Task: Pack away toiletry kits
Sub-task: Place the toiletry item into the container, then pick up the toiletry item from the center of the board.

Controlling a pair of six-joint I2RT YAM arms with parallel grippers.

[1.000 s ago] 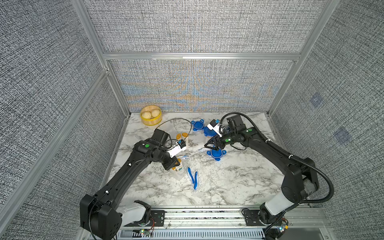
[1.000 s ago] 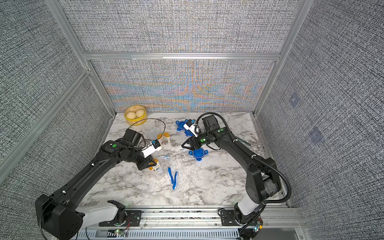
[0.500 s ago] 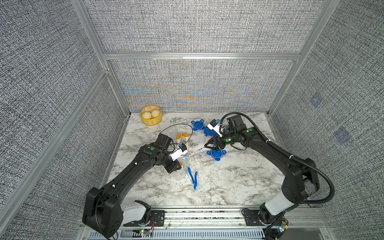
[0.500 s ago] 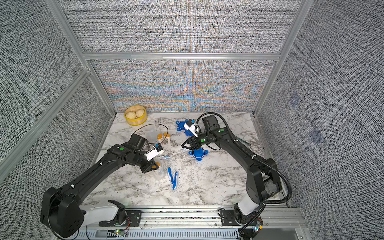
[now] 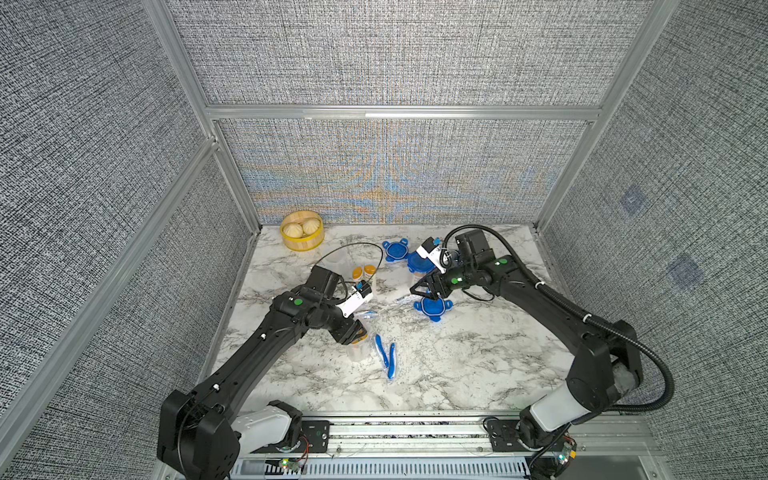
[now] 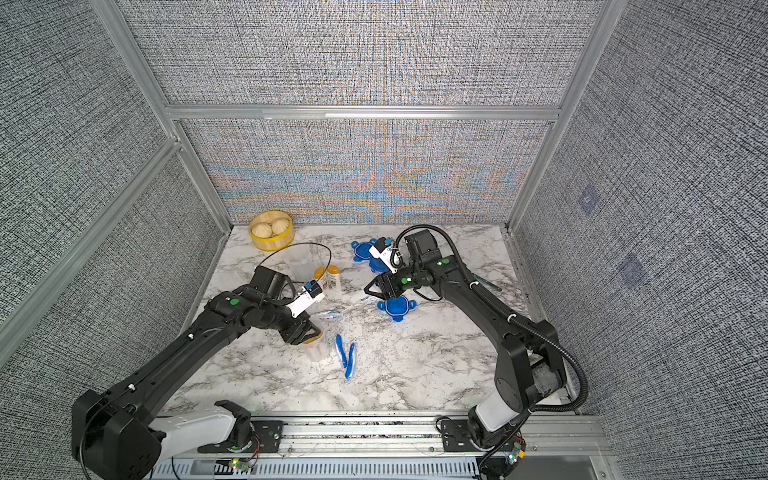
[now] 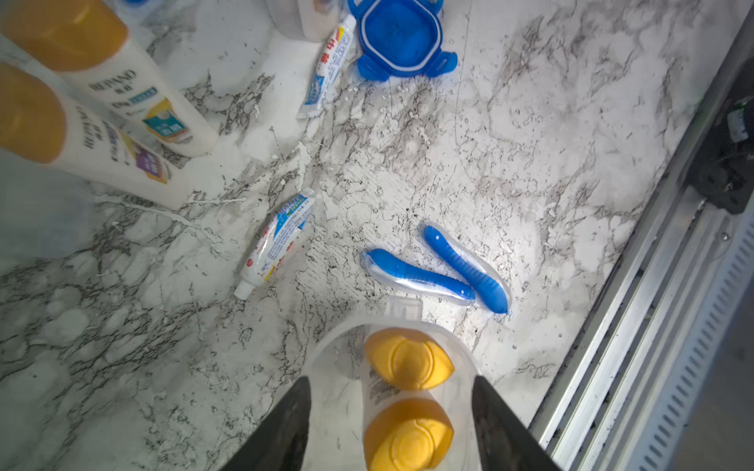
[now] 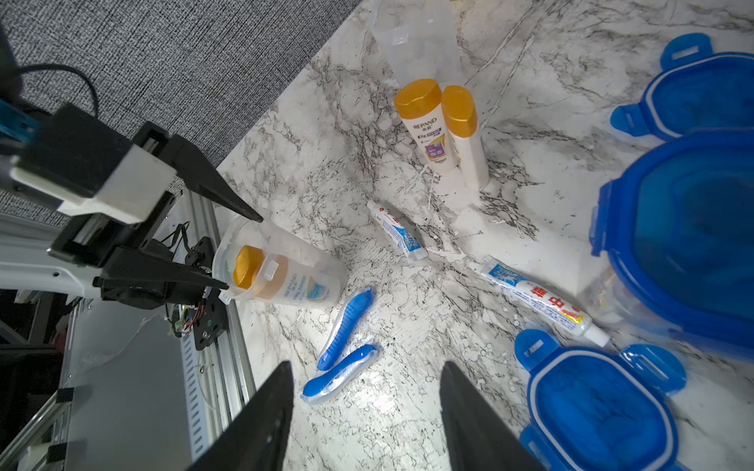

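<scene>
The left claw (image 7: 389, 381) is spread over the mouth of a clear cup (image 7: 404, 308), toward 8 o'clock on the tabletop (image 5: 457, 365). Two orange-capped bottles (image 7: 408, 359) sit in the cup. Two blue toothbrushes (image 7: 416, 275) lie just at the cup's 3 o'clock. The right claw (image 8: 367, 363) hangs spread, pinching nothing, by a blue lid (image 8: 599, 412) at the cup's 2 o'clock. Two more bottles (image 8: 440, 130) stand at its 12 o'clock.

You get bright even light, back wall (image 5: 386, 187) moiré, marble (image 8: 383, 403) glare just beneath the right gripper (image 8: 366, 367).
</scene>
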